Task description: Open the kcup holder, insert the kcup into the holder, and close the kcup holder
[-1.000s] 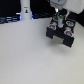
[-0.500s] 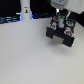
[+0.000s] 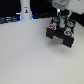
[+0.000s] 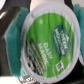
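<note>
The kcup [image 4: 46, 40], a whitish pod with a green printed lid, fills the wrist view. My gripper [image 4: 45, 50] is shut on the kcup, with a teal pad [image 4: 9, 44] pressed against one side of it and another teal pad at the opposite edge. In the exterior view the gripper [image 3: 61, 18] hangs directly over the black kcup holder [image 3: 61, 34], which stands on the white table at the exterior view's upper right. Pods with reddish and bluish tops [image 3: 54, 25] sit on the holder. The picture is too blurred to tell whether the drawer is pulled out.
A white table surface [image 3: 30, 55] spreads out in front of the holder. At the back, on the exterior view's left, stands the white base of my arm against a dark strip with blue lights.
</note>
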